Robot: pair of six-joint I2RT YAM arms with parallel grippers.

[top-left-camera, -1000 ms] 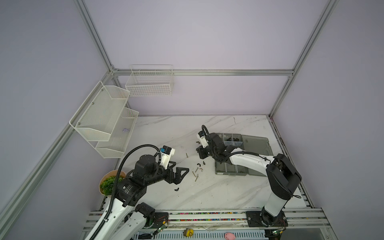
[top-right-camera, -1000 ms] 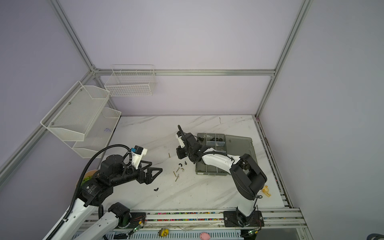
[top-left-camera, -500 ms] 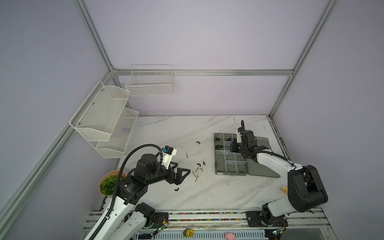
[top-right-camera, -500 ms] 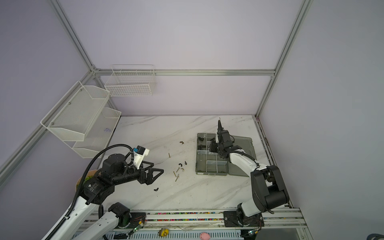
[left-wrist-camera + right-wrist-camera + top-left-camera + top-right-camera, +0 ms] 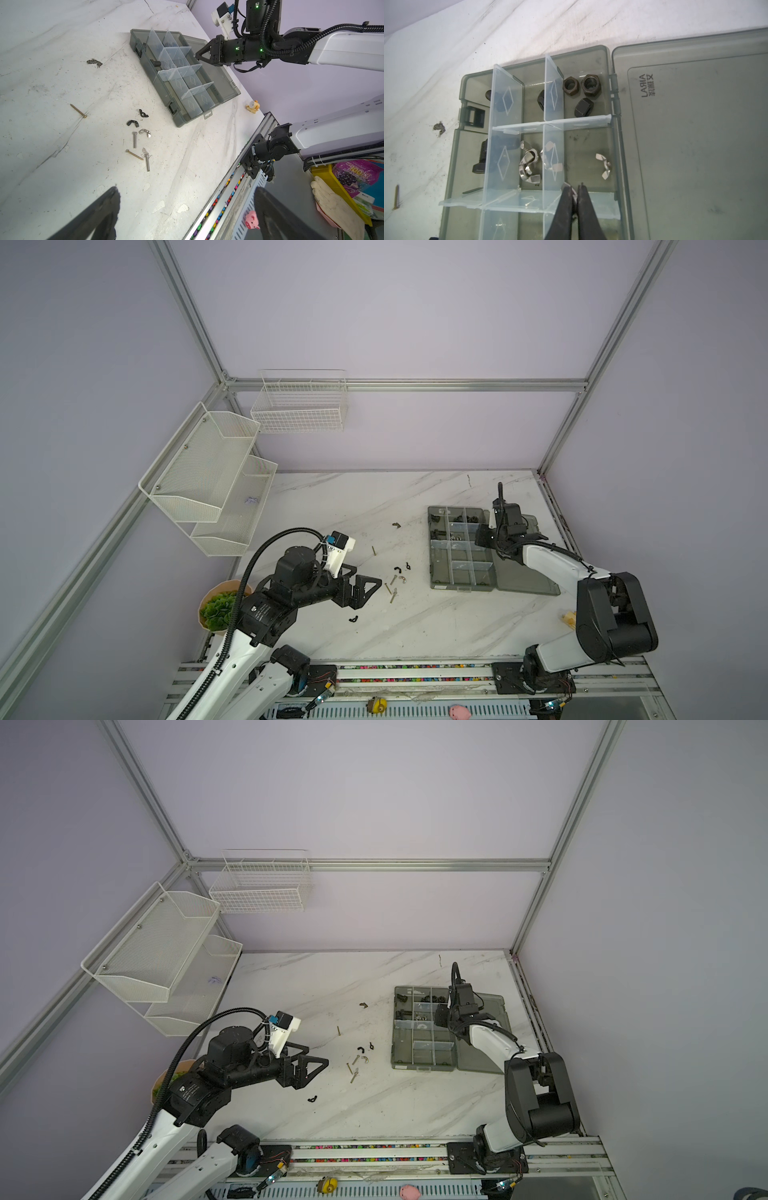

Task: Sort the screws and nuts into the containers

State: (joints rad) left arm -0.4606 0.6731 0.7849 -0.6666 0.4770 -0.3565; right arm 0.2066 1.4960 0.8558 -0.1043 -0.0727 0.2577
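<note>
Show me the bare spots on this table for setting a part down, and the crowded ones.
Bare: the far marble bordered by the back wall, the mesh shelves and the organizer box; also the strip between the box and the front rail. Crowded: the loose screws and wing nuts between the left pincer and the box.

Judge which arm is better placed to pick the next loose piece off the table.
Left, most likely. The open left gripper hovers just short of the loose screws and wing nuts, while the right gripper is above the organizer box, farther from them.
</note>
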